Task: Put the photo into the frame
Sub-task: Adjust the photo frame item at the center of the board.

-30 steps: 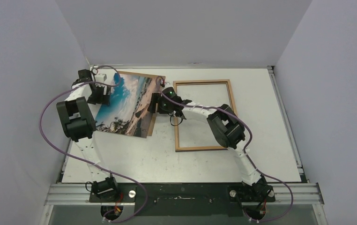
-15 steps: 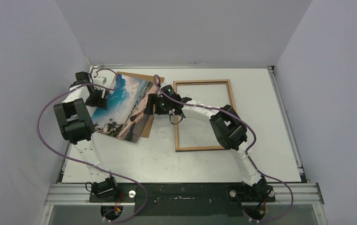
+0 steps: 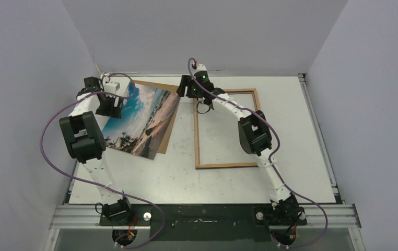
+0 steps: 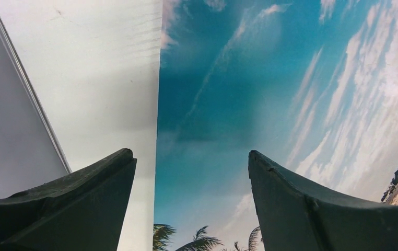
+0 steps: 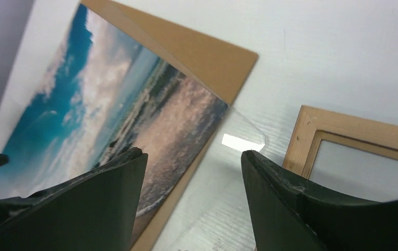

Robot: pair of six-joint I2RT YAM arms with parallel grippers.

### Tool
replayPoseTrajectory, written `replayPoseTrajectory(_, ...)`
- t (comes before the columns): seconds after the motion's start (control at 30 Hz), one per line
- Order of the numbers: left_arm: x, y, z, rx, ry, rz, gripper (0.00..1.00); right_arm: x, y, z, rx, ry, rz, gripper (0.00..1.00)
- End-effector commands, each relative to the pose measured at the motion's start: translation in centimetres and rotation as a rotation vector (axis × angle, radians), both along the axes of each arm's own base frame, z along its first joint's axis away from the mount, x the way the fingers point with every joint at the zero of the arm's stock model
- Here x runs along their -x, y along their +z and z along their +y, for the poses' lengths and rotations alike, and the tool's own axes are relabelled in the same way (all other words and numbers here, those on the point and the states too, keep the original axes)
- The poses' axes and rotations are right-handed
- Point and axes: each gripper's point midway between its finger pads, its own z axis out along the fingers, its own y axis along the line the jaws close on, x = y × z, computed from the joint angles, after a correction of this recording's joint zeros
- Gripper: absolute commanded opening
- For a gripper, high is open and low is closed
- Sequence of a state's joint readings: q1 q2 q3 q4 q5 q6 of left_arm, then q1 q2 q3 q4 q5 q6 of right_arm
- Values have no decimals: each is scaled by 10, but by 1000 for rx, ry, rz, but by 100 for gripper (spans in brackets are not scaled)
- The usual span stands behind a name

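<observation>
A: Left gripper (image 4: pixel 190 154)?

B: Jaws spread wide, straddling the sky-end edge of the photo (image 3: pixel 139 120). Nothing pinched.

A: Right gripper (image 5: pixel 192 153)?

B: Spread too, and empty. It hangs above the gap between the backing board (image 5: pixel 202 52) and the frame (image 3: pixel 225 165).

A: Where's the photo?

B: Lying skewed on the brown board, left of the frame and apart from it. The frame is flat on the table (image 3: pixel 186 178), wood side up.

A: Step?

B: Probably grabbing the photo to carry it over. Best to get one finger under that left edge and one on top, then pinch lightly near a corner. Lift low and square it to the frame's opening before lowering. A clear sheet's corner (image 5: pixel 241 141) pokes out beside the frame, so don't drag it.
</observation>
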State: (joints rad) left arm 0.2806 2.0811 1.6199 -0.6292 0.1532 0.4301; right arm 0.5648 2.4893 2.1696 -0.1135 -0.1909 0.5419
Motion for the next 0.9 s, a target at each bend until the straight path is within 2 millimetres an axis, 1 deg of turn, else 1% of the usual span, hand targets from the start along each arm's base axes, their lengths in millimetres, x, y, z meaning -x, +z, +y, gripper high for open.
replayPoseTrajectory(0.0,-11,29,-6,-3,-18,-68,78,-2,-15,15,54,-2,-36,68)
replayPoseTrajectory(0.17,-22,27,0,-15,4,-82,78,-4,-22,16,64,-15,-39,68)
replayPoseTrajectory(0.27,-28,23,2,-33,7,-80,79,3,-27,15,82,-26,-10,67)
replayPoseTrajectory(0.33,-32,20,7,-62,15,-84,79,16,-25,14,77,-30,9,67)
replayPoseTrajectory(0.4,-36,18,11,-77,30,-88,79,32,-27,11,79,-44,32,67)
replayPoseTrajectory(0.43,-39,19,14,-83,42,-96,79,43,-36,9,92,-51,58,67)
replayPoseTrajectory(0.5,-46,19,19,-96,60,-109,79,60,-39,7,84,-71,102,67)
replayPoseTrajectory(0.57,-54,21,24,-112,82,-128,79,78,-43,10,53,-77,143,67)
replayPoseTrajectory(0.63,-64,24,31,-135,108,-158,79,94,-44,19,34,-66,168,66)
replayPoseTrajectory(0.73,-74,25,43,-173,167,-181,79,106,-47,29,-15,-62,209,66)
replayPoseTrajectory(0.87,-80,23,53,-205,223,-201,79,110,-54,36,-47,-73,239,66)
